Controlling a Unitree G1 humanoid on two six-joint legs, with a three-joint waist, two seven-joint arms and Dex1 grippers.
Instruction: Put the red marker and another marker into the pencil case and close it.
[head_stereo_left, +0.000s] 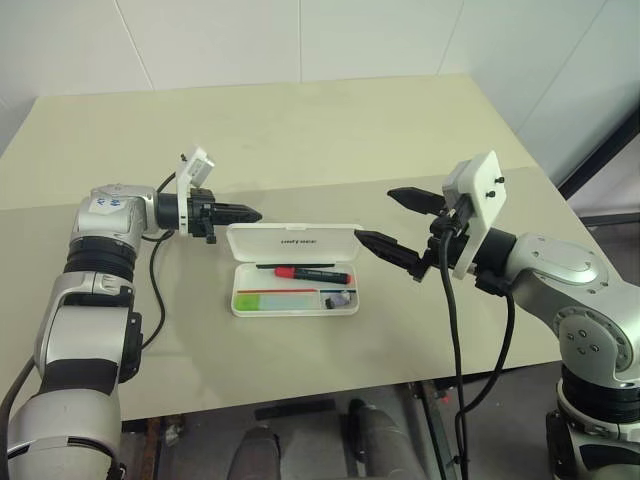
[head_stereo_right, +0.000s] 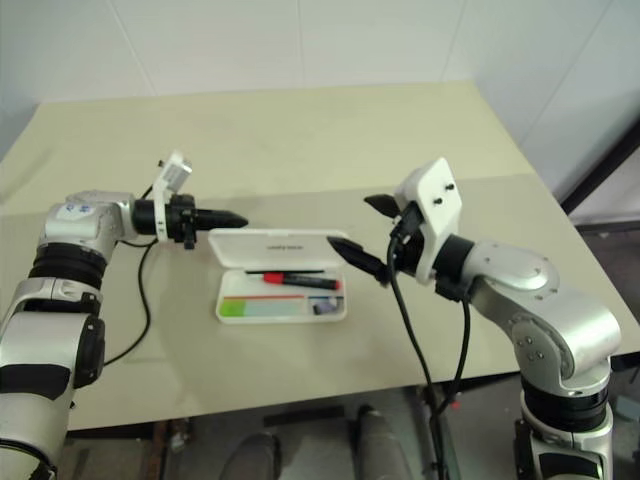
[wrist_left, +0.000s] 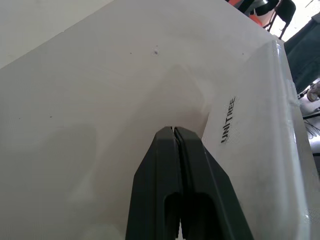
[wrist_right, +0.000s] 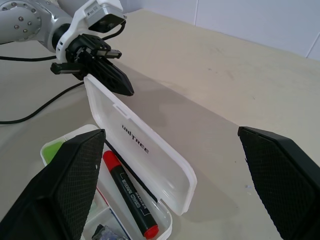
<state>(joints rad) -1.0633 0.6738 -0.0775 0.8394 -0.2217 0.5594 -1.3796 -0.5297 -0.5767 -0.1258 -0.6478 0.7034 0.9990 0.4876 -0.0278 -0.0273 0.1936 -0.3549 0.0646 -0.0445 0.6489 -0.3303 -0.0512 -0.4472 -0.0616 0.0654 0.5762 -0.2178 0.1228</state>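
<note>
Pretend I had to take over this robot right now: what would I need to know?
Left gripper: shut, empty, behind the raised lid's left end.
Right gripper: wide open, empty, at the lid's right end.
Pencil case: open on the table, lid upright.
Red marker: already lying in the tray.
Green patch at the tray's left end may be the other marker's cap; I cannot tell for sure.
Left: confirm that second marker, then push the lid down to close the case.

Bare table (head_stereo_left: 300, 140) all round the pencil case (head_stereo_left: 294, 288), its upright lid (head_stereo_left: 292, 241) seemingly touching the left gripper (head_stereo_left: 248, 213).
</note>
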